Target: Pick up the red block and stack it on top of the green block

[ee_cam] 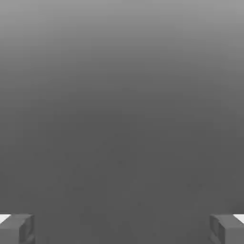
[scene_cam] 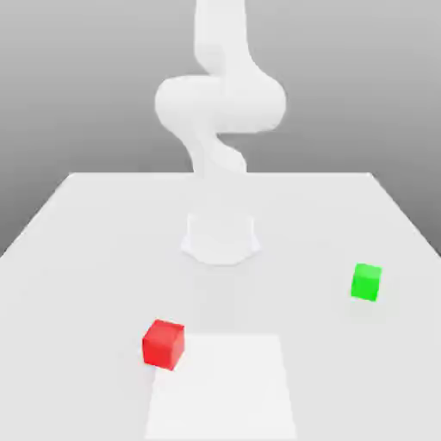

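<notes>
The red block sits on the white table, toward the front and on the exterior view's left. The green block rests further back on the exterior view's right, well apart from the red one. In the hand view my gripper stands open, its two grey fingertips far apart with nothing between them, facing plain grey background. Neither block is touched by anything.
The arm's white base stands in the middle of the table behind both blocks, and its links rise out of the exterior view's top. A brighter square patch marks the table's front, beside the red block.
</notes>
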